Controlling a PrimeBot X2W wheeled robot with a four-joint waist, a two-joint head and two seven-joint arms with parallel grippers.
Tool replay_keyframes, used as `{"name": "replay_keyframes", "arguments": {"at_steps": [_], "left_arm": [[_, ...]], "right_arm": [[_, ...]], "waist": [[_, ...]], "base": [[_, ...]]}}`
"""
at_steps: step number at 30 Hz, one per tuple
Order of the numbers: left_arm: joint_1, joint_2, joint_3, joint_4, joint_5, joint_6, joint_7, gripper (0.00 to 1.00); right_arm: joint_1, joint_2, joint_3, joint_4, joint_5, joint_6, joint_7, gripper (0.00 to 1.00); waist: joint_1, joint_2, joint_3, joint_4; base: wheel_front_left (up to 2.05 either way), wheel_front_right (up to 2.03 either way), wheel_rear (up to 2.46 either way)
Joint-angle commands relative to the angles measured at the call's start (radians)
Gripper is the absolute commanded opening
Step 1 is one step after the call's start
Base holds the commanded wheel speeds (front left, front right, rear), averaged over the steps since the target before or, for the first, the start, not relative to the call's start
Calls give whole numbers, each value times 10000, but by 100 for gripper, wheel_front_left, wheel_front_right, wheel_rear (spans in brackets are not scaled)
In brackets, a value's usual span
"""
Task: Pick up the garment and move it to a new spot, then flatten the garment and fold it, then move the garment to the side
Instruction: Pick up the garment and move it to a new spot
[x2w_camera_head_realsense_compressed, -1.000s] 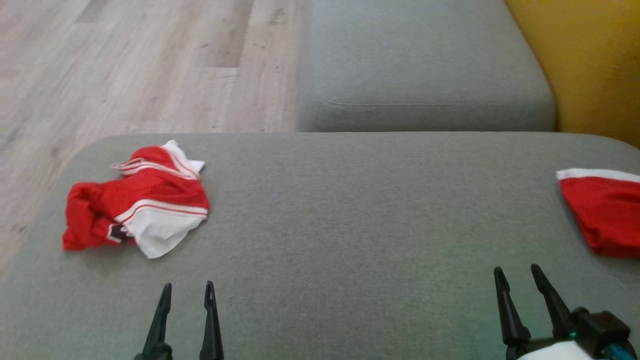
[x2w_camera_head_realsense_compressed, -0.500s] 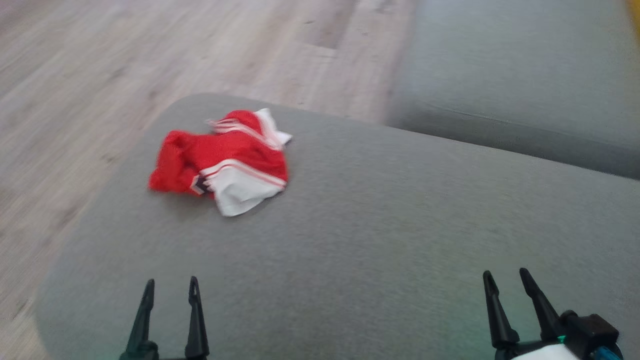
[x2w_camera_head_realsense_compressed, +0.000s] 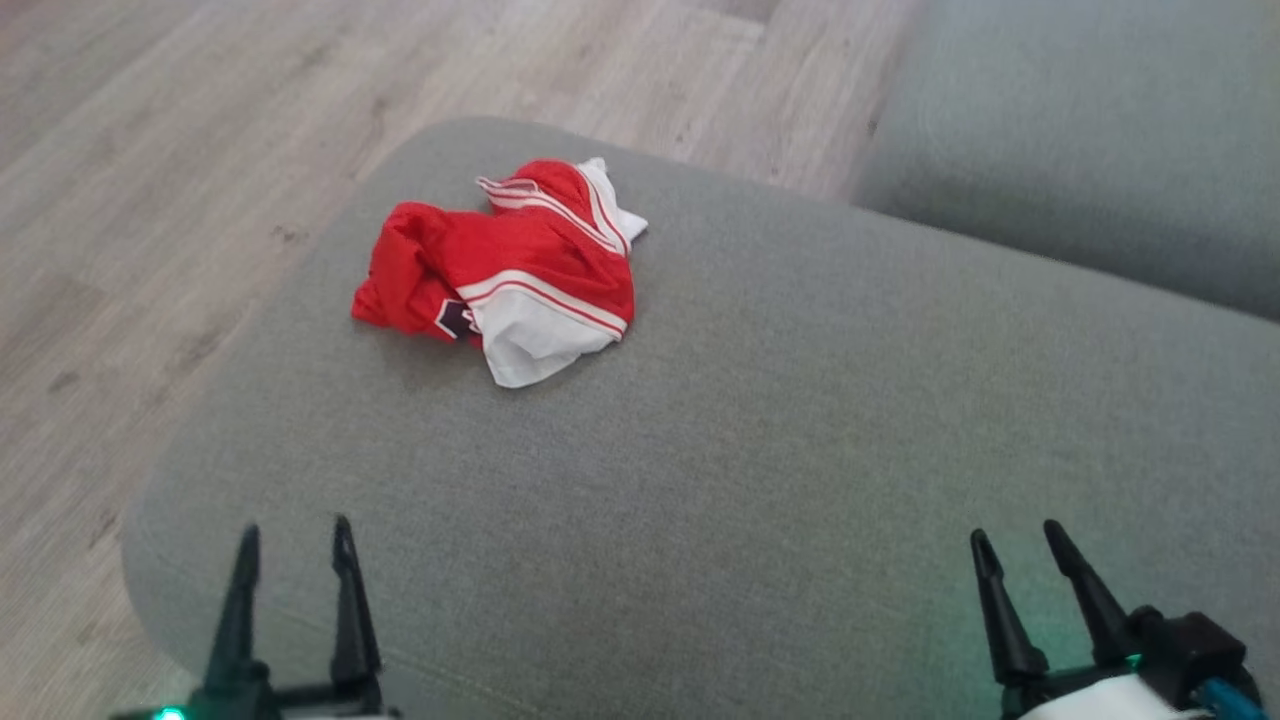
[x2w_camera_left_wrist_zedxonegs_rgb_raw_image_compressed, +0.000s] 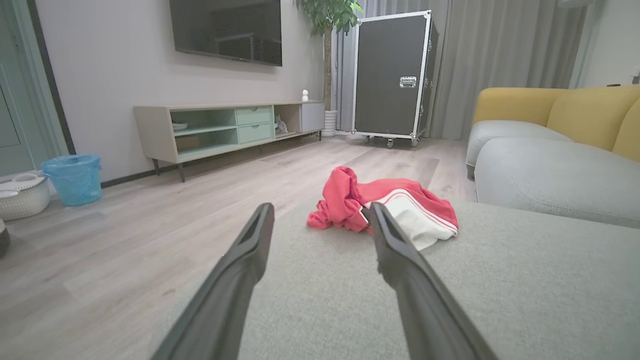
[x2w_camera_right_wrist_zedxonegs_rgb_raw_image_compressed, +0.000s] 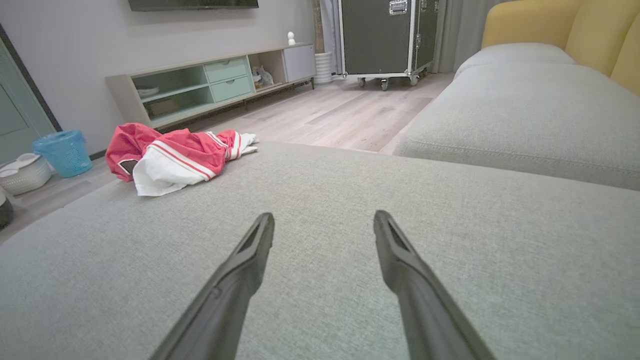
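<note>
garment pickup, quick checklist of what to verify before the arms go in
1. Garment in view, crumpled on the grey cushion: ok.
2. Left tool open, holding nothing: ok.
3. Right tool open, holding nothing: ok.
4. Cushion between left tool and garment free of other things: ok.
5. Garment fully on the cushion, none hanging over the edge toward the floor: ok, though near the edge.
6. Which fold gives a clean grasp: cannot tell.

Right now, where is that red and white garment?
In the head view the garment lies crumpled on the grey cushion, near its far left corner, beside the wooden floor.
</note>
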Motion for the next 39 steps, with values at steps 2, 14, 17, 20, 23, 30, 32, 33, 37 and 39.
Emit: {"name": "replay_keyframes", "arguments": {"at_steps": [2, 14, 17, 20, 23, 30, 32, 33, 37, 39], "left_arm": [[-896, -17, 484, -567, 95, 34, -51, 100], [-6437, 415, 100, 526, 650, -686, 45, 100], [-8625, 343, -155, 2450, 776, -741, 785, 100], [-9745, 231, -164, 3898, 519, -794, 1372, 100], [-10550, 164, -127, 5466, 247, -846, 2060, 100], [-11457, 107, 15, 8575, -289, -1002, 3054, 100], [-11601, 170, -45, 9014, -239, -988, 2712, 8], [-11676, 203, -73, 9124, -215, -989, 2414, 0], [-12004, 365, -180, 9233, -134, -1070, 1046, 0], [-12171, 451, -262, 9144, -77, -1133, 599, 0]], "right_arm": [[-482, -537, 208, -423, -84, -7, -135, 100], [-1847, -3059, 199, -1223, -139, -7, -135, 100], [-2363, -3789, 201, -1433, 10, -7, -135, 100], [-2689, -4203, 145, -1523, 110, -7, -135, 100], [-2875, -4511, 97, -1565, 187, -7, -135, 100], [-3172, -4788, 129, -1615, 287, -7, -135, 100], [-3246, -4710, 168, -1596, 271, -7, -135, 100], [-3268, -4642, 170, -1584, 259, -7, -135, 100], [-3285, -4278, 155, -1454, 199, -7, -136, 100], [-3286, -4004, 152, -1370, 176, -7, -136, 100]], "waist": [[-1, -1, 641, -233], [-1, -1, 4173, -563], [-1, -1, 4945, -632], [-1, -1, 5311, -727], [-1, -1, 5567, -811], [-1, -1, 5897, -1123], [-1, -1, 5880, -1239], [-1, -1, 5839, -1285], [-1, -1, 5416, -1483], [-1, -1, 5042, -1623]], "base": [[0, 0, 0], [0, 0, 0], [0, 0, 0], [0, 0, 0], [0, 0, 0], [0, 0, 0], [0, 0, 0], [0, 0, 0], [0, 0, 0], [0, 0, 0]]}}
